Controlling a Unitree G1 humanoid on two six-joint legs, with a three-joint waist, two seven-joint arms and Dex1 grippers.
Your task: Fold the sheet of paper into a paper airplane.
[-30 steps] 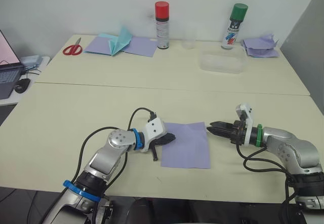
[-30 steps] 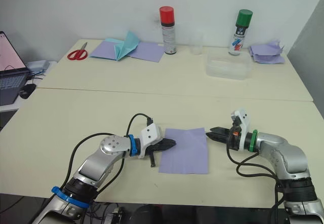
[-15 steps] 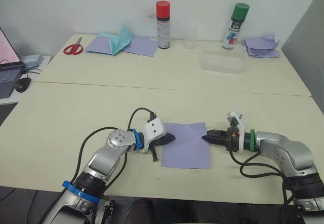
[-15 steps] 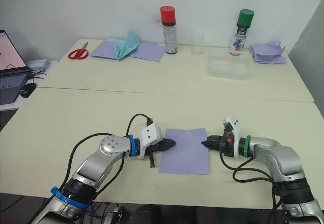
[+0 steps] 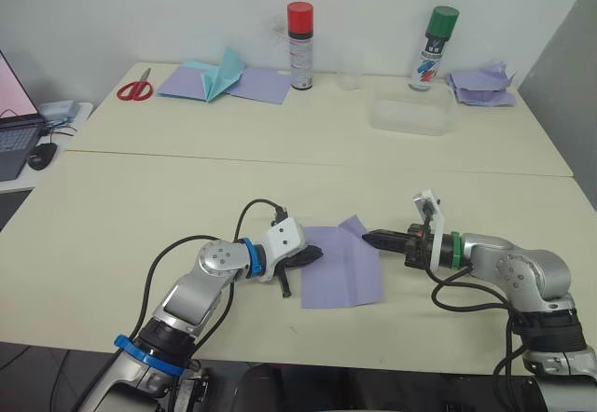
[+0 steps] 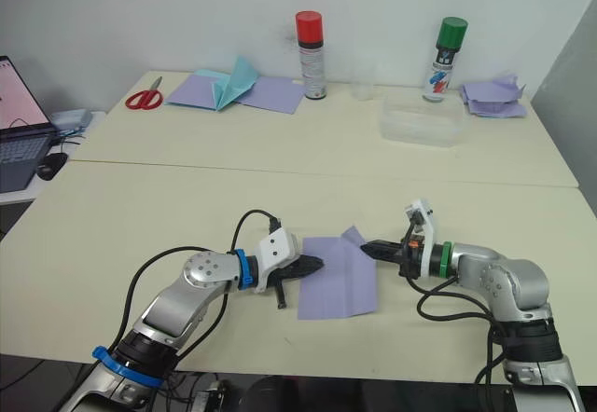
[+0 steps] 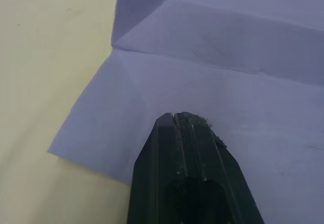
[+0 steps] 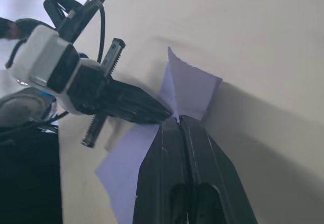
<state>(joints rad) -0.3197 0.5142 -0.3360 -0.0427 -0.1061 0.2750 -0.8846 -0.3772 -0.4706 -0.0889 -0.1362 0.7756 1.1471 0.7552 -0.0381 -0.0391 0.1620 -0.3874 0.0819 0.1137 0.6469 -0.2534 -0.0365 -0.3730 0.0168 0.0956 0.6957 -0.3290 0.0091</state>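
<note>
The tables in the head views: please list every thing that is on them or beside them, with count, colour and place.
sheet of paper: 1, lavender, near table, between both arms, its far right corner lifted
purple sheets: flat, far table, left of the red-capped can
teal peaked piece: 1, on those sheets
scissors: 1, red handles, far left
spray cans: 2, red cap and green cap, far edge
clear cup: 1, between the cans
clear tray: 1, in front of the green-capped can
heap of purple papers: 1, far right
laptop and mouse: side desk, left
left gripper: jaws shut, pressing the sheet's left part
right gripper: jaws shut on the lifted corner
</note>
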